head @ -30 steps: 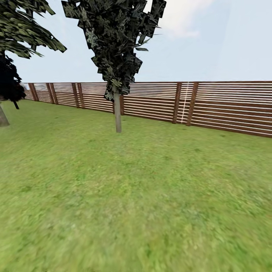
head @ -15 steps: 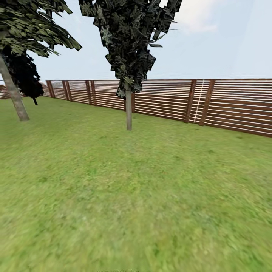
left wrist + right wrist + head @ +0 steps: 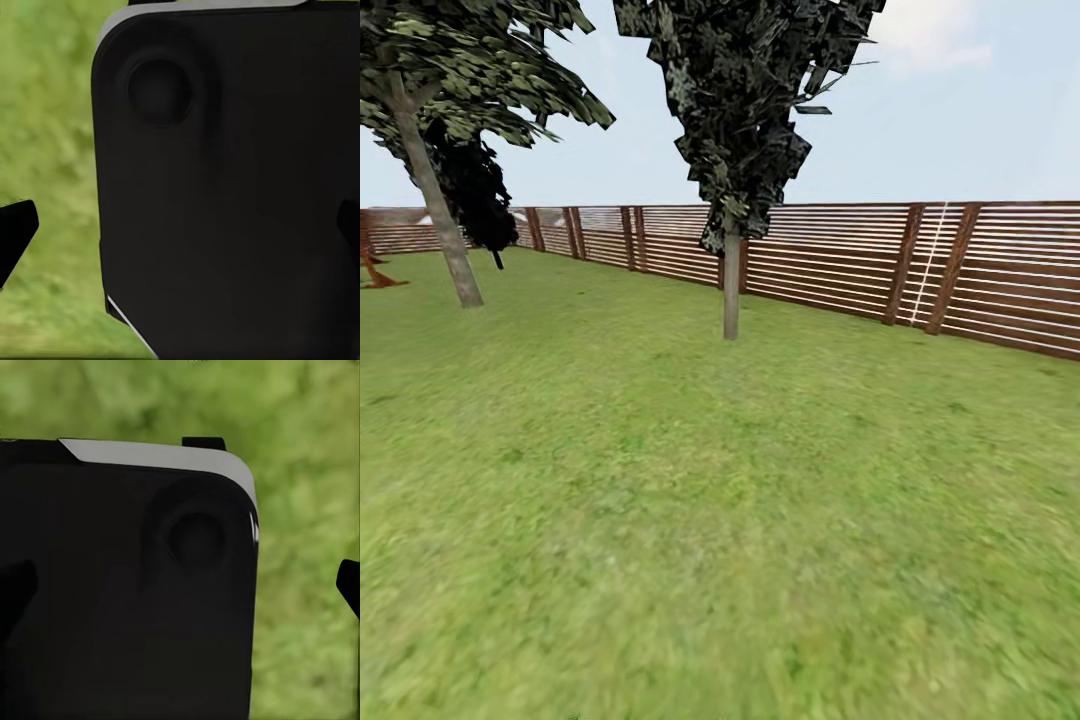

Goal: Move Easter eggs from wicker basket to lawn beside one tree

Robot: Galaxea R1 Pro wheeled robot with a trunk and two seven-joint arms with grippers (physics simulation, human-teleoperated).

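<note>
The Easter eggs and the wicker basket are out of view. The lawn (image 3: 690, 500) spreads wide and green ahead in the head view. A tree (image 3: 448, 245) with a leaning pale grey-brown trunk stands at the far left. A thin-trunked, dark-leaved tree (image 3: 731, 290) stands in the middle, near the fence. My left gripper (image 3: 180, 232) is open, its dark fingertips (image 3: 15, 232) far apart with nothing between them. My right gripper (image 3: 180, 589) is open too, with one fingertip (image 3: 349, 583) over grass.
A brown horizontal-slat fence (image 3: 840, 260) closes the garden along the back and right. A reddish-brown wooden structure (image 3: 374, 272) shows at the far left edge. A black part of the robot's body (image 3: 232, 187) blocks much of both wrist views (image 3: 127, 607).
The whole head view has swung to the left: both trees and the fence sit further right in the picture, and a reddish structure has come into view.
</note>
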